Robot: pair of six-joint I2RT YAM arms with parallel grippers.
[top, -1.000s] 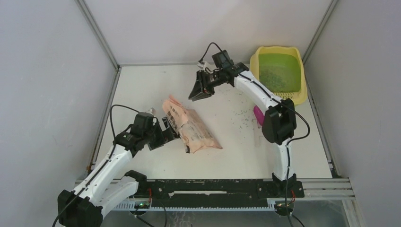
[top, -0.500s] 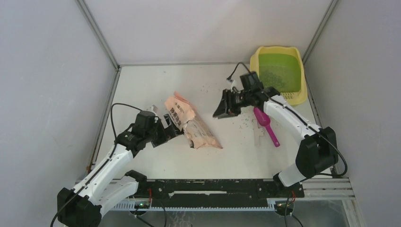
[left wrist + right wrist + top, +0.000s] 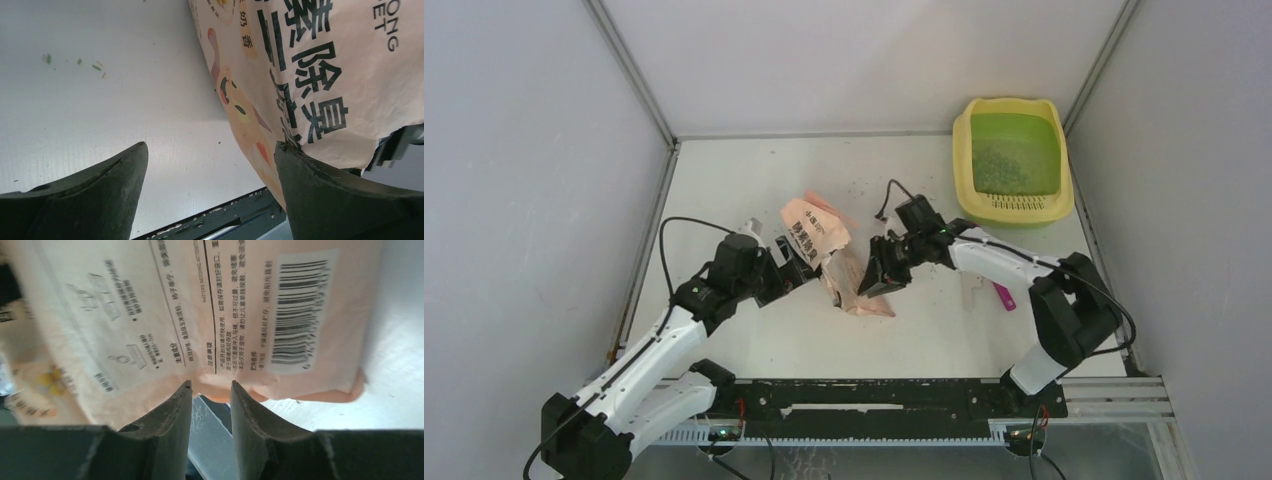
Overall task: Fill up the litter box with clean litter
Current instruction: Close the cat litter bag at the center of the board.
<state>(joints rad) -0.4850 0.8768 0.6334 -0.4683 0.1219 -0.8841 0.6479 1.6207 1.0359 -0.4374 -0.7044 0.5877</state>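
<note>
Logged the bag (image 3: 816,232) lying crumpled mid-surface (image 3: 724,180); taken as landmark. Found the litter box (image 3: 961,150) well apart from the bag, beyond it and to its right, sitting level in the corner. Saw only a thin scatter of litter (image 3: 1004,160) in its green basin, with much of the floor showing; noted stray litter on the surface right of the bag too. Spotted the scoop (image 3: 1003,296) right of the bag, untouched, partly hidden by the right arm. Recorded left claw (image 3: 799,262) spread wide at the bag's left side, one finger just beside the print, gripping nothing. Recorded right claw (image 3: 211,384) narrow at the bag's right edge; cannot tell whether pinching it. Judged filling barely begun: bulk of pouring left, with the bag first to be lifted and carried over the litter box.
</note>
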